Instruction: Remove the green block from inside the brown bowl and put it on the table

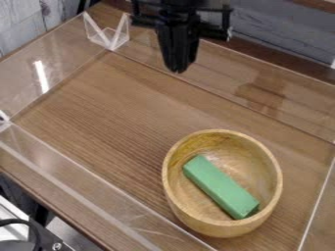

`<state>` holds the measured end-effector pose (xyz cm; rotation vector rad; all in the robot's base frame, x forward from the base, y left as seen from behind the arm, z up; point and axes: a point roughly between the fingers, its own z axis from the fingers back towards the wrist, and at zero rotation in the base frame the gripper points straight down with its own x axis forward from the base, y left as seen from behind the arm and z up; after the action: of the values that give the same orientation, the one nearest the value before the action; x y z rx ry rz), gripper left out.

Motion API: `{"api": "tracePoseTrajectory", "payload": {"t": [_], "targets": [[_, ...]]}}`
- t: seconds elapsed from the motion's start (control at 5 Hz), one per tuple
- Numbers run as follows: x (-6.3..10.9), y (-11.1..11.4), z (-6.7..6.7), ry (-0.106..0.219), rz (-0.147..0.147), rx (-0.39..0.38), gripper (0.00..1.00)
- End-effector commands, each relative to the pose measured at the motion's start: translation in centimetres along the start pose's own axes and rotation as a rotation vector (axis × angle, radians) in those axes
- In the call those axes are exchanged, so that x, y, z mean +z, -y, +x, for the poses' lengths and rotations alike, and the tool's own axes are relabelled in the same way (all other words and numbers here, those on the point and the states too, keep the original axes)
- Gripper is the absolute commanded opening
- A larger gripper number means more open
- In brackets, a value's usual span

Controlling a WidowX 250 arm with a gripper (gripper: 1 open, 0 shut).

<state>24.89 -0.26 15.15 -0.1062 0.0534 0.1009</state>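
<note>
The green block [220, 187] lies flat and slanted inside the brown bowl [222, 182], which rests at the near right of the table [118, 108]. My gripper [178, 67] hangs high above the table's far middle, well up and to the left of the bowl, pointing down. Its dark fingers are pressed together with nothing between them. The block lies apart from the gripper and shows in full.
Low clear acrylic walls [39, 78] edge the wood-grain table on all sides. A clear bracket [108, 31] stands at the far left corner. A grey panelled wall runs behind the table.
</note>
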Motion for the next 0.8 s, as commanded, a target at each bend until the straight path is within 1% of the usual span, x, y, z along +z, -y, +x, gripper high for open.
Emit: {"api": "tracePoseTrajectory", "payload": {"t": [0.0,0.2,0.4,0.6], "targets": [[-0.9,0.7,-0.3,0.033,0.013,-0.027,0.00],[-1.8,1.3,-0.5,0.038,0.015,-0.038,0.00],[-2.3,2.1,-0.8,0.046,0.015,-0.037,0.00],[-2.5,3.5,-1.7,0.064,0.012,0.213,1.00]]}}
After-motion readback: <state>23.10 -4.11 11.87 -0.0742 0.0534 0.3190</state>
